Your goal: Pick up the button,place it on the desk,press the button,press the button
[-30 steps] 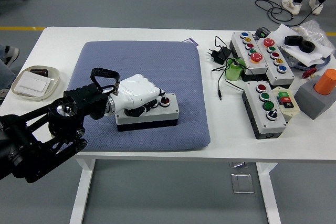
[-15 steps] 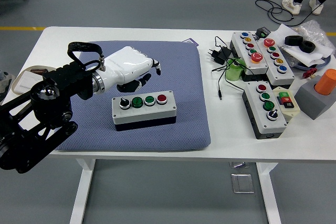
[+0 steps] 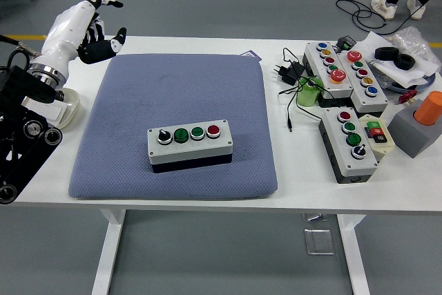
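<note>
Left hand (image 3: 86, 22) had pulled up and away from the button box (image 3: 190, 144) to the far-left corner, off the pad (image 3: 173, 88). Fingers loosely spread, holding nothing. Box sat untouched on the pad's near-middle, on the counter (image 3: 290, 184). More button boxes (image 3: 345, 67) at far right.

— What differs from a second ago?
— The left hand (image 3: 81, 29) no longer covers the button box (image 3: 190, 145); it is now up at ten o'clock, beyond the blue mat's (image 3: 138, 101) far left corner, fingers loosely spread and empty.
— And the box?
— Its four controls now show fully, uncovered.
</note>
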Tool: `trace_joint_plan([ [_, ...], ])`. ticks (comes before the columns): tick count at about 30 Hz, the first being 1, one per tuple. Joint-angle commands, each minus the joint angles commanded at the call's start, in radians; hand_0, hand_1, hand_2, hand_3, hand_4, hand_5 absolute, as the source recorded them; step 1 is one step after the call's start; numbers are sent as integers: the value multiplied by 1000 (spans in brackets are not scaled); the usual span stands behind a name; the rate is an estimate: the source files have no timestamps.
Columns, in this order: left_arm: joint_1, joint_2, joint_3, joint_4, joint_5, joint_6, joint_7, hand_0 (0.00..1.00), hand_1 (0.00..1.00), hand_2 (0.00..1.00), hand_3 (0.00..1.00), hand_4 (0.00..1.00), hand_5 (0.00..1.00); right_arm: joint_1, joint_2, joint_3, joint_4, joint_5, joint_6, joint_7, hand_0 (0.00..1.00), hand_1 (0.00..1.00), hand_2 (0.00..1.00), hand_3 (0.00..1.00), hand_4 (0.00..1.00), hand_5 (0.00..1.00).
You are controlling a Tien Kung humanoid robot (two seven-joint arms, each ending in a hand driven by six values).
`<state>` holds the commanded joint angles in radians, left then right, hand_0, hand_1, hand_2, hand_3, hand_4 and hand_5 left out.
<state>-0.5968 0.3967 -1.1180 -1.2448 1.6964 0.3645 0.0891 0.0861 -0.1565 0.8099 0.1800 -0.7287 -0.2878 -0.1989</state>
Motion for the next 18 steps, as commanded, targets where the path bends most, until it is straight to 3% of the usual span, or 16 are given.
trace_joint_plan([
  [2,-1,-3,7,44,-78,67,-44,510,636,728,856,767,998,1,0,-1,0,-1,2,-1,627,477,539,582,280,22],
  [3,-1,-7,11,68,-124,72,-63,673,767,846,861,671,998,2,1,-2,0,0,2,-2,627,477,539,582,280,22],
  [8,18,-20,19,148,-331,46,-142,673,767,846,861,671,998,4,5,-13,0,12,6,-4,627,477,539,582,280,22],
  [9,21,-20,17,155,-377,40,-150,734,802,867,862,659,998,5,6,-14,0,13,6,-5,627,477,539,582,279,22],
  [18,49,-10,-9,155,-754,-25,-169,752,816,880,861,661,998,4,10,-21,0,23,11,-8,627,477,539,582,279,22],
])
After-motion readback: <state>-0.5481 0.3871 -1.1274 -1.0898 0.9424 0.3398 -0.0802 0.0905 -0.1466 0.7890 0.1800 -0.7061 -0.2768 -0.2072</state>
